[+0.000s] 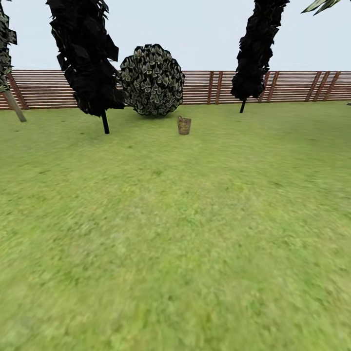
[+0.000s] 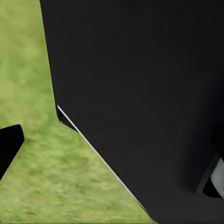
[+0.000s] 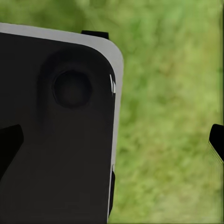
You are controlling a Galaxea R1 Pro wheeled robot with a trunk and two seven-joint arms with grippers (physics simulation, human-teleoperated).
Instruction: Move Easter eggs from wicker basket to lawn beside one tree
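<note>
A broad lawn (image 1: 175, 234) of short, mottled green grass is seen across the lower three quarters of the head view. Far off, just above the middle of the frame, the small brown wicker basket (image 1: 184, 125) is set upright on the grass; what it holds is too small to be made out. Just beyond it, a round bush (image 1: 152, 80) of pale-edged leaves is placed against a brown slatted fence (image 1: 287, 87) that runs the full width of the frame under a pale sky. Two narrow dark ragged-leaved trees are seen, one at upper left (image 1: 85, 53) and one at upper right (image 1: 257, 48). A leaning grey trunk (image 1: 14, 106) is cut off by the left edge.

In the left wrist view a dark body panel (image 2: 140, 93) is seen over blurred grass. In the right wrist view a black, grey-edged housing (image 3: 60, 130) is seen beside grass. How far either claw is open, or whether anything is held, cannot be told.
</note>
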